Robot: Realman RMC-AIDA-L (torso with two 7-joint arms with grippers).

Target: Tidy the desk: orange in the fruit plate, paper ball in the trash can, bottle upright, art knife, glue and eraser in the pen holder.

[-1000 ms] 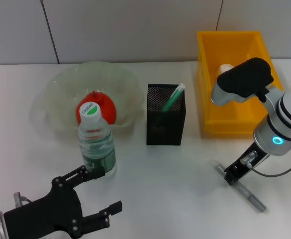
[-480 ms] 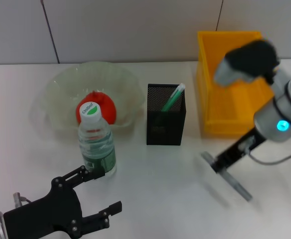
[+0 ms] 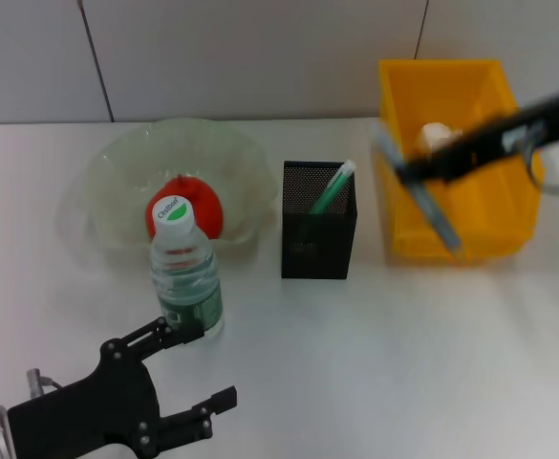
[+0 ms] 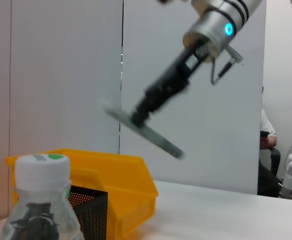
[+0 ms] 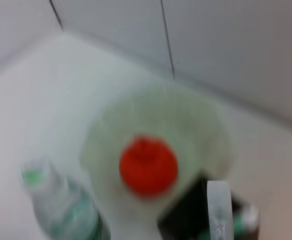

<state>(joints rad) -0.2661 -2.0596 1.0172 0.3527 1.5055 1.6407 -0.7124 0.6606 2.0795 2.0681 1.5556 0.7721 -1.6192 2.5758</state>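
Note:
My right gripper [image 3: 411, 173] is raised over the near-left corner of the yellow trash can [image 3: 489, 229] and shut on the grey art knife [image 3: 436, 216], which hangs slanted; the left wrist view shows the same gripper [image 4: 140, 116] and knife [image 4: 153, 137] in the air. A paper ball [image 3: 436, 135] lies in the can. The orange [image 3: 191, 203] rests in the clear fruit plate [image 3: 117, 172]. In front of the plate the bottle [image 3: 185, 277] stands upright. The black mesh pen holder [image 3: 318, 234] holds a green glue pen [image 3: 333, 188]. The eraser is out of view. My left gripper [image 3: 203, 365] is open near the bottle's base.
The white desk [image 3: 375, 363] runs to a grey panelled wall behind. The right wrist view looks down, blurred, on the orange [image 5: 148, 165], bottle [image 5: 61, 206] and pen holder [image 5: 185, 220].
My right gripper lifted the art knife off the desk at the front right and swung it up and back, over the yellow can. The left arm has not moved.

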